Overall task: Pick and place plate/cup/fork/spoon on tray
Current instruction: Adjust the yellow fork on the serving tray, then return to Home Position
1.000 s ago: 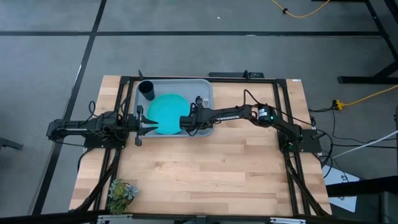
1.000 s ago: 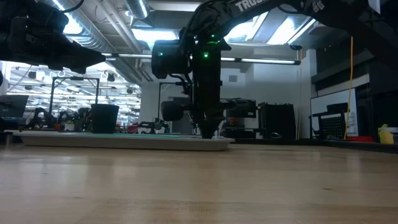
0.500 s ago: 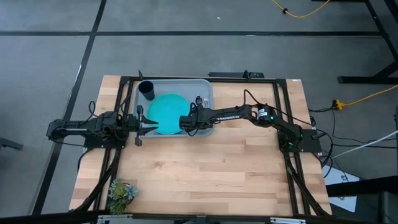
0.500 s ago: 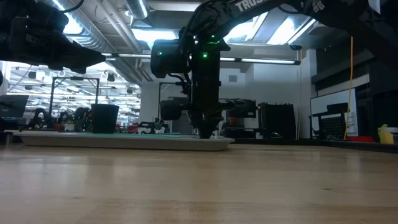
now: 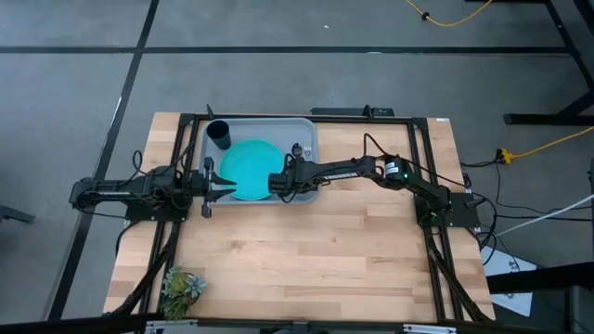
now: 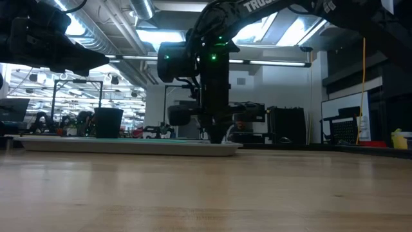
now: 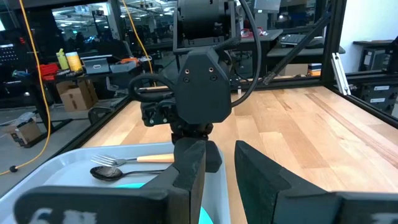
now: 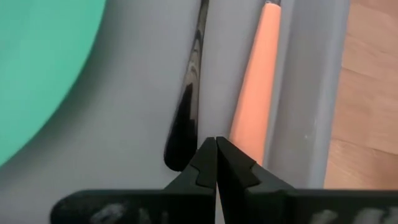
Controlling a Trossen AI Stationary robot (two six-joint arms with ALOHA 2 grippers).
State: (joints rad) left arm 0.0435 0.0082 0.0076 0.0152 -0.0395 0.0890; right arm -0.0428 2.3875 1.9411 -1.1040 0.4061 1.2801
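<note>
From the near edge, bare wooden table (image 5: 316, 250) stretches ahead, with a small plant (image 5: 181, 288) at its near left corner. Farther back, the tray (image 5: 263, 129) sits toward the far edge, and everything is already in it.

The right gripper (image 8: 216, 163) hangs low over the tray's right side, near its front rim, pointing down at the tray floor. Its fingers are pressed together with nothing between them. Just past the fingertips lie the spoon (image 8: 188, 106) and the fork (image 8: 260, 68), side by side and close but not touching; the fork's orange handle runs along the tray's right wall, the spoon's dark handle between it and the plate (image 8: 43, 68).

The left gripper (image 5: 221, 185) hangs at the tray's left front corner, well above the plate's edge, and its fingers are spread apart, holding nothing.

The plate (image 5: 251, 169) lies flat in the middle of the tray, reaching almost to the front rim. Behind it, in the far left corner, the cup (image 5: 219, 134) stands upright, clear of the plate. Fork tines (image 5: 303, 148) show near the far right side of the tray.
</note>
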